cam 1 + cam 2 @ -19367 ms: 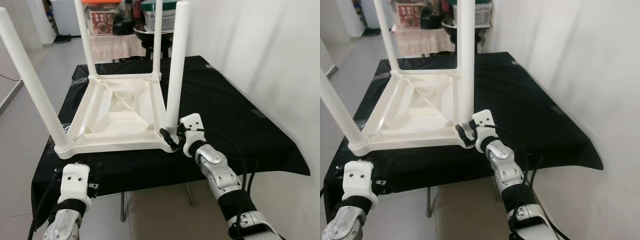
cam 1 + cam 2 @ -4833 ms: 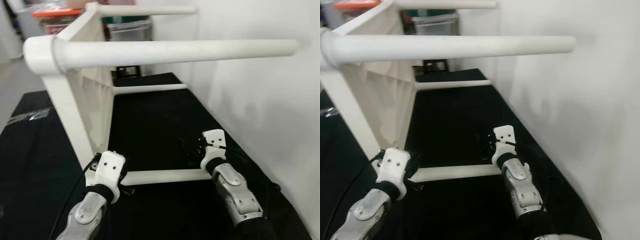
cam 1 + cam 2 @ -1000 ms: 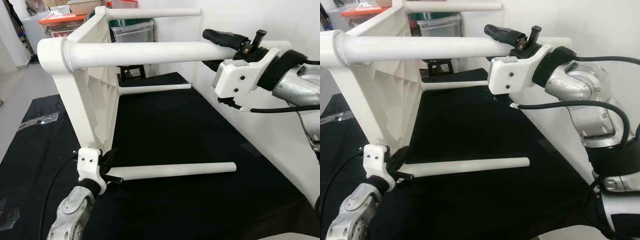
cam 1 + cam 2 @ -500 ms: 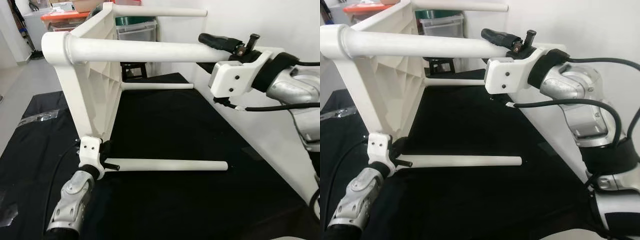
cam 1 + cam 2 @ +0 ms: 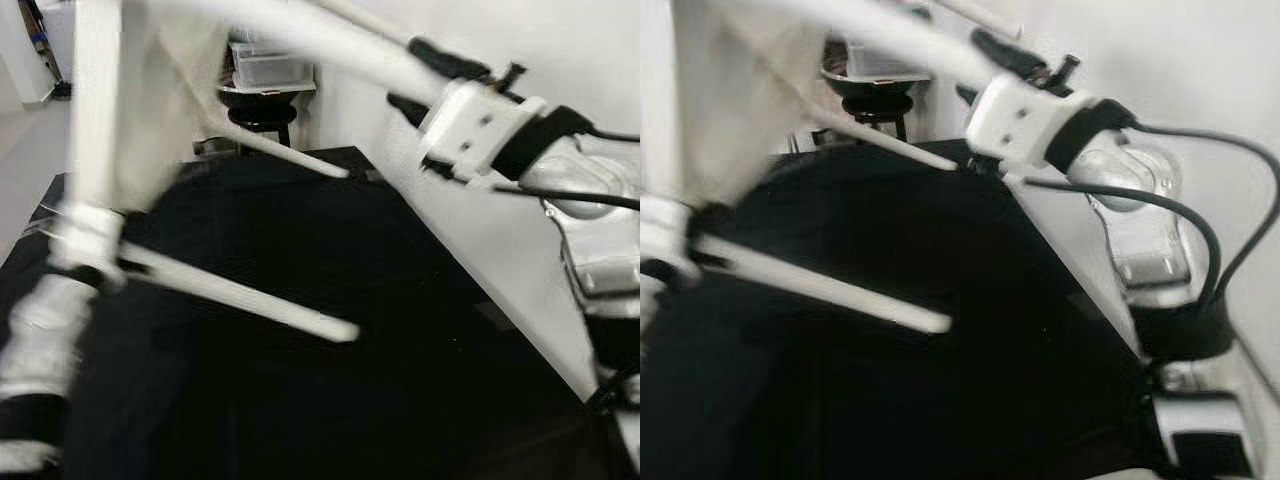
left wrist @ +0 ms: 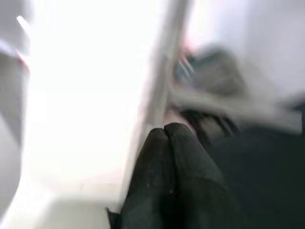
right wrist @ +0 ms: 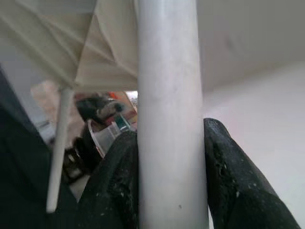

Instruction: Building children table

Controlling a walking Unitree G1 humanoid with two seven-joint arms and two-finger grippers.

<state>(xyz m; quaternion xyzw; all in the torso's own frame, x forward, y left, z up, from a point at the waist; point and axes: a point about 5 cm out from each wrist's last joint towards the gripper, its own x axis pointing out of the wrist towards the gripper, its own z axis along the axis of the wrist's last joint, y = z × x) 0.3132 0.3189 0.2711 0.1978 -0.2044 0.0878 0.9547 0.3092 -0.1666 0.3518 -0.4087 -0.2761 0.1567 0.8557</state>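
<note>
Black-covered worktable (image 5: 400,330) spans scene. White children table (image 5: 110,110), blurred, tilted over its left half, legs pointing right. Right gripper (image 7: 169,157), far right, fingers clamped around upper leg (image 7: 167,95). Left gripper (image 6: 167,157), near left by lower leg (image 5: 240,290); fingers together, grasp unclear.

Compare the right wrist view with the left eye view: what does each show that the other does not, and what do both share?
Right wrist view alone: the two black fingers pressed against opposite sides of the white table leg, seen close.

Left eye view alone: the blurred left gripper at a lower leg's base and the silver right arm.

Both: the right gripper gripping the upper leg, the white tabletop underside, a far leg, and the black cloth-covered table.
</note>
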